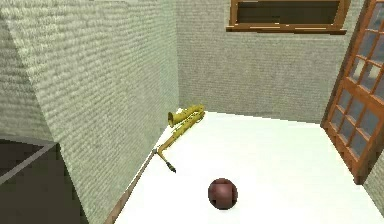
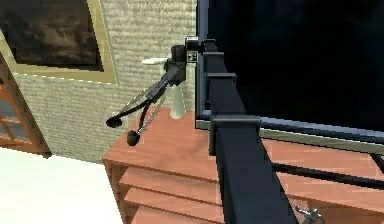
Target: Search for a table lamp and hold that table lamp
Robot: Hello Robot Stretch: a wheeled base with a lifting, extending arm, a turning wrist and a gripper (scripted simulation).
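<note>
Dark and square, the robot's arm (image 2: 240, 160) rises from the near edge of the arm side view and reaches out over a wooden cabinet (image 2: 165, 142) with open shelves. At its far end the gripper (image 2: 124, 128) angles down toward the cabinet's corner, and its two thin fingers (image 2: 115, 121) end in small round pads. With the cabinet top right behind them, I can still tell that the gripper holds nothing. Just behind the gripper's body a white object (image 2: 178, 100) stands on the cabinet, flared at the base, with a pale flat piece above it. I take this to be the table lamp. By my reading the search is done and the reach is under way. The next move calls for bringing the fingers back onto the white object, since they now point away from it toward the cabinet's corner. A large black television (image 2: 290, 60) stands just beside the object and the arm, leaving little room to swing. Farther off, a framed painting (image 2: 50, 35) hangs on the wall. Looking ahead, a dark red ball (image 1: 222, 192) lies on the pale floor. Beyond it a brass horn (image 1: 180, 128) lies against the textured wall. A glazed wooden door (image 1: 360, 100) and a wood-framed window (image 1: 288, 14) close off the far corner.
</note>
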